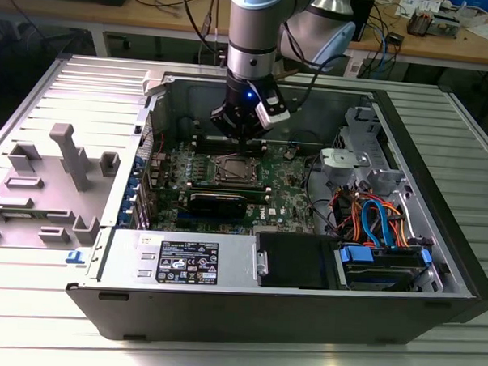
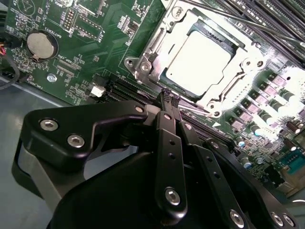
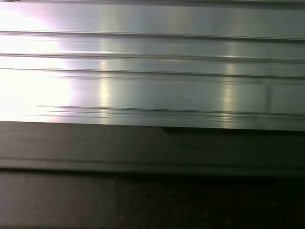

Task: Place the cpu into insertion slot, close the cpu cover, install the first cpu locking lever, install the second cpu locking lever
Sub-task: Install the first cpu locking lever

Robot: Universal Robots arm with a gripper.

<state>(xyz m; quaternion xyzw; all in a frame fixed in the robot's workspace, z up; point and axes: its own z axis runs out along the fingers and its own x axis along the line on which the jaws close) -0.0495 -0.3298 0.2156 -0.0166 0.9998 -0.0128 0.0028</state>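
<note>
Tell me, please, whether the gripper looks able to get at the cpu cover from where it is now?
Probably yes: the gripper hangs just beside the cpu cover inside the opened case, and nothing stands between them in the second wrist view.

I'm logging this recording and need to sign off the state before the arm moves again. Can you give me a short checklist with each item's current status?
1. The cpu sits in the insertion slot: ok, its silver top lies flat inside the frame.
2. The cpu cover is down over the chip: ok, the frame lies around the chip's edges in the second wrist view.
3. Locking levers latched: cannot tell; thin rods run beside the socket, their ends unclear.
4. Pincer carries nothing: ok, its fingers are together and empty.
5. Pincer position: ok, it hangs just beside the socket's edge, above the green board.
</note>
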